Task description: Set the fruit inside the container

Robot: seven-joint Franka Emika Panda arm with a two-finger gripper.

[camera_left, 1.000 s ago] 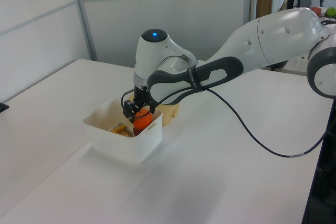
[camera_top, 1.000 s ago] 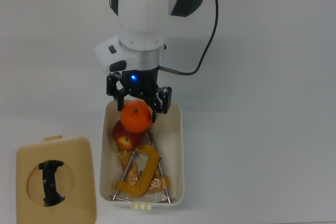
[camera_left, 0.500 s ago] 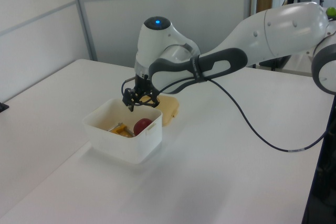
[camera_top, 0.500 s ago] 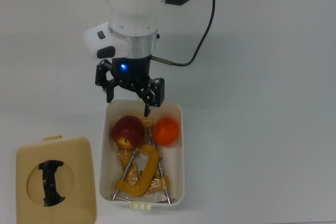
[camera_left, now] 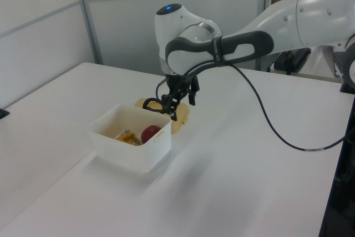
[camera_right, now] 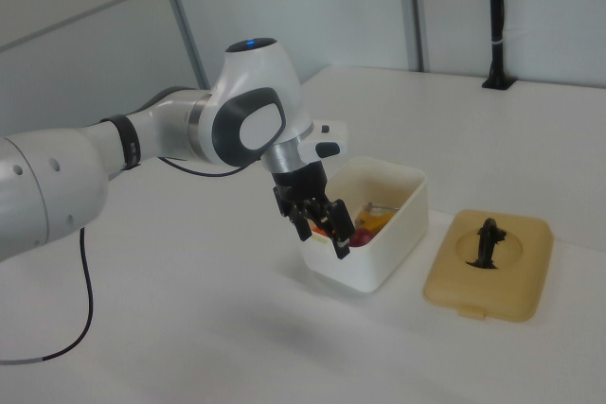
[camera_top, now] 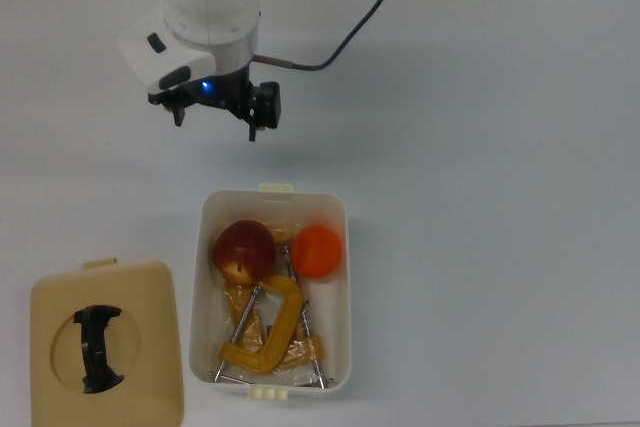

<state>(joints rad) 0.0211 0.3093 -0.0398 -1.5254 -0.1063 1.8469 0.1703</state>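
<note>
Sitting at top view's bottom-left surface edge: tan lid (camera_top: pixel 107 342), black handle up. Beside it, white container (camera_top: pixel 346 277), near bottom edge. Inside, near end: yellow clamps (camera_top: pixel 268 332). Far end: apple (camera_top: pixel 244 249) and orange (camera_top: pixel 317 251) side by side, apple toward top view's left. Both fruits in container. Past container's far end: tool (camera_top: pixel 214 118) above bare surface, empty, fingers spread wide, well apart from container.

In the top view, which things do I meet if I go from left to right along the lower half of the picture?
Lid → apple → orange. The apple and the orange both lie inside the container, side by side.
</note>
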